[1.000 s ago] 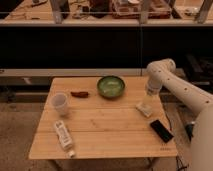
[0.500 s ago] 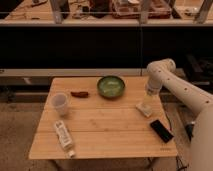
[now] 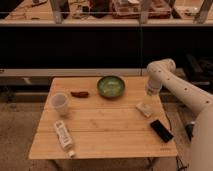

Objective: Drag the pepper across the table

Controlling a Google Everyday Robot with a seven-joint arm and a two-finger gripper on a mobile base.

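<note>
Pepper lying toward the far edge of wooden worktop, between clear cup and green bowl, tool low beyond the bowl, well apart from pepper, grip state impossible to tell, white bottle near front edge

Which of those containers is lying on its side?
The white bottle, front left; the cup and green bowl stand upright. The pincer hangs over the table, right side.
</note>
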